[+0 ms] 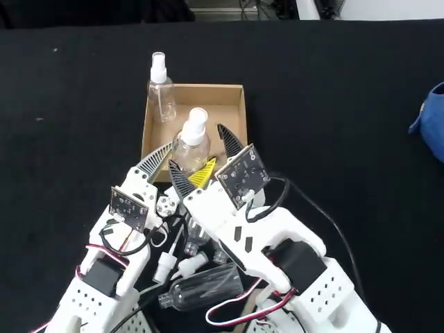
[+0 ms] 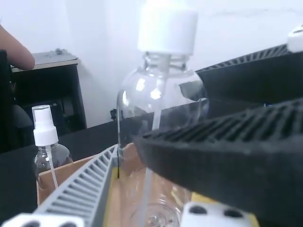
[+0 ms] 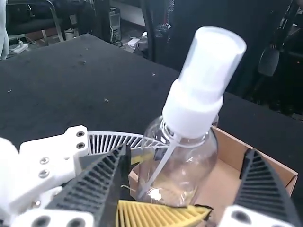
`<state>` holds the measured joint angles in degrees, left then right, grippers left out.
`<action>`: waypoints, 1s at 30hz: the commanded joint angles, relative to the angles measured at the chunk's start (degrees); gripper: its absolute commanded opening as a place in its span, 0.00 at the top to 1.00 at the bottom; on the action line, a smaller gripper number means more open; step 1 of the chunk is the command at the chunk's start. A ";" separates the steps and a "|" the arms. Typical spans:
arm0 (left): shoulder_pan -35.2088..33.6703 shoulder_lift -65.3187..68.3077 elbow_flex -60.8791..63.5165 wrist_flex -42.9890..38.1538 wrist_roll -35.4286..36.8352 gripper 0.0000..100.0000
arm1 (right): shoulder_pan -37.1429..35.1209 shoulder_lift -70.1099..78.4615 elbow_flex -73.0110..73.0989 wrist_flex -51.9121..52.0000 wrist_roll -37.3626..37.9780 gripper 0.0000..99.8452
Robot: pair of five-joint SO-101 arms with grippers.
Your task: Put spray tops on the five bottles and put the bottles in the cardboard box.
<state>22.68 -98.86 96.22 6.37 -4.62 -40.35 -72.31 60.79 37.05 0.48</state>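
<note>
A clear bottle (image 1: 192,141) with a white spray top stands upright over the near part of the cardboard box (image 1: 229,104). My left gripper (image 1: 182,164) is shut on its lower body, grey finger (image 2: 80,189) on one side and yellow finger (image 3: 156,213) on the other. My right gripper (image 1: 200,152) is open, with its black fingers (image 3: 102,182) spread wide on either side of the same bottle (image 3: 187,161). A second bottle with a spray top (image 1: 161,87) stands in the box's far left corner, also seen as the capped bottle (image 2: 47,151) in the left wrist view.
Near the arm bases lie a topless clear bottle (image 1: 201,288) on its side, another small bottle (image 1: 198,236) and loose white spray tops (image 1: 170,263). A blue object (image 1: 431,125) sits at the table's right edge. The black table stretches open left, right and beyond the box.
</note>
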 commanded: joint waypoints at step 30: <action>1.98 -0.88 1.36 -0.09 0.62 0.97 | 3.78 -2.95 -5.14 0.53 -0.26 0.80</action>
<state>24.00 -98.86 96.22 6.37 -4.62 -37.54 -72.31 60.79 37.58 0.22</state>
